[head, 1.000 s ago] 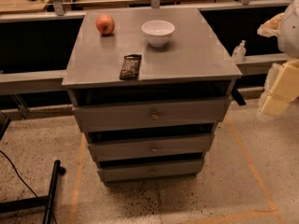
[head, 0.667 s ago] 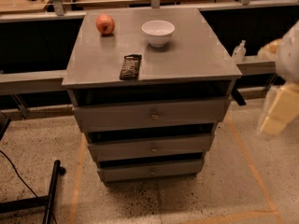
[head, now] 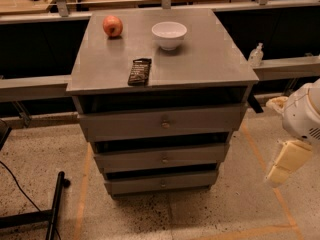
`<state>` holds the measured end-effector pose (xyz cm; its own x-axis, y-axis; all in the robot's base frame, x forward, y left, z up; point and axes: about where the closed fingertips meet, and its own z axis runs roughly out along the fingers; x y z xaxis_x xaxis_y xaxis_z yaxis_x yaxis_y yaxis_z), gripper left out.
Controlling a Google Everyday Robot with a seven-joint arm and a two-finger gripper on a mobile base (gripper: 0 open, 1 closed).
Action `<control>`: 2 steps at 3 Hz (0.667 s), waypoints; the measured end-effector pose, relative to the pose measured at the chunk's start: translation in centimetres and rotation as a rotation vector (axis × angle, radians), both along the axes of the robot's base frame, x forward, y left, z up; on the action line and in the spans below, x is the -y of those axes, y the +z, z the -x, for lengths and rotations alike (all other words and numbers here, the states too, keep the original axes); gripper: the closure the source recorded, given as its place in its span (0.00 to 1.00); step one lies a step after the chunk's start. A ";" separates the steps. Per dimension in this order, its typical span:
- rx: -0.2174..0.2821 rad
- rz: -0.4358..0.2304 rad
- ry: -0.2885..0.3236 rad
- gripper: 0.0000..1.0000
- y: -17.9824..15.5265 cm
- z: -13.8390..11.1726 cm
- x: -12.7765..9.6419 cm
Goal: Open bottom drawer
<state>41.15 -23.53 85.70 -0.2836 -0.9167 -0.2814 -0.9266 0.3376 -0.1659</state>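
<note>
- Three grey drawers in the cabinet (head: pixel 100 74); the bottom drawer (head: pixel 162 182) is the lowest front and looks shut, with its knob at the centre.
- My gripper (head: pixel 283 163) hangs to the right of the cabinet, well apart from that drawer.
- Grip state: open.
- On top: apple (head: pixel 112 26), bowl (head: pixel 169 34), dark packet (head: pixel 139 71).

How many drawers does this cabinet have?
3, stacked: top drawer widest, middle drawer below it, bottom drawer lowest. The gripper hangs right of the cabinet.
</note>
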 end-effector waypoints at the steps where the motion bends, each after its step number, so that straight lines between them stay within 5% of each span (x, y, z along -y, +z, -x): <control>1: 0.003 -0.016 0.021 0.00 -0.3 -0.4 -0.9; 2: -0.011 -0.084 0.093 0.00 -4.1 -2.5 -4.8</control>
<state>43.68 -18.72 81.62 -0.2019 -0.9126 -0.3555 -0.9562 0.2622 -0.1299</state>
